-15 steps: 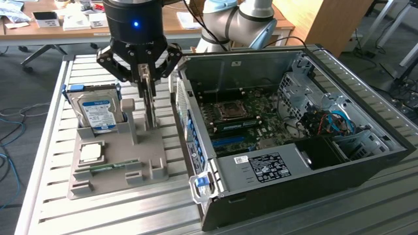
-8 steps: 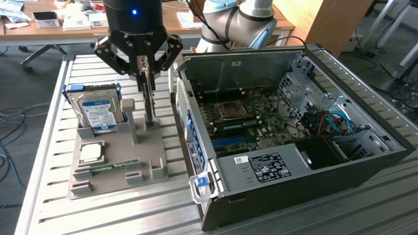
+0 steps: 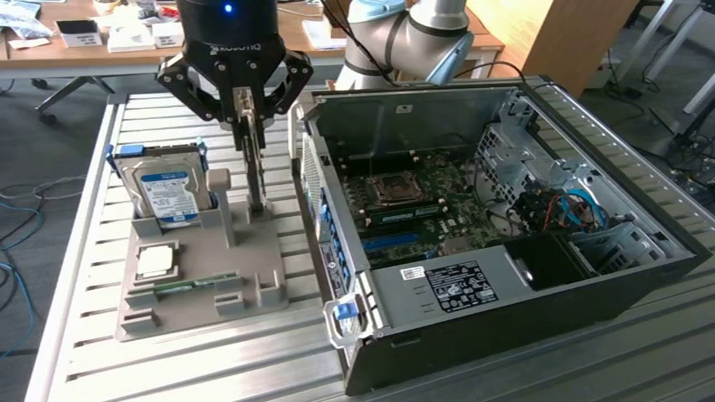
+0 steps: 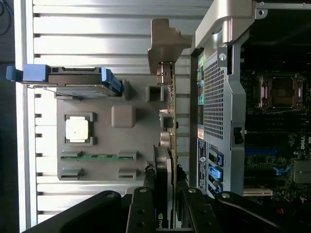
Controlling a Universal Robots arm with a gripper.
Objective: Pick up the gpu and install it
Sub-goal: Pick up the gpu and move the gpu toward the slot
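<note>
The gpu hangs on edge above the grey holder, a thin dark card seen edge-on. My gripper hangs straight above it, and its black fingers are closed on the card's top edge. In the wrist view the gpu runs as a narrow strip beside the holder, with my gripper clamped on both faces of its near end. The card's lower end is clear of the holder. The open computer case lies just beside it, on the exterior view's right.
The holder carries a silver hard drive with blue rails, a square processor and a green memory stick. The case's perforated rear wall stands close to the card. A slatted metal table bears everything; a wooden desk stands behind.
</note>
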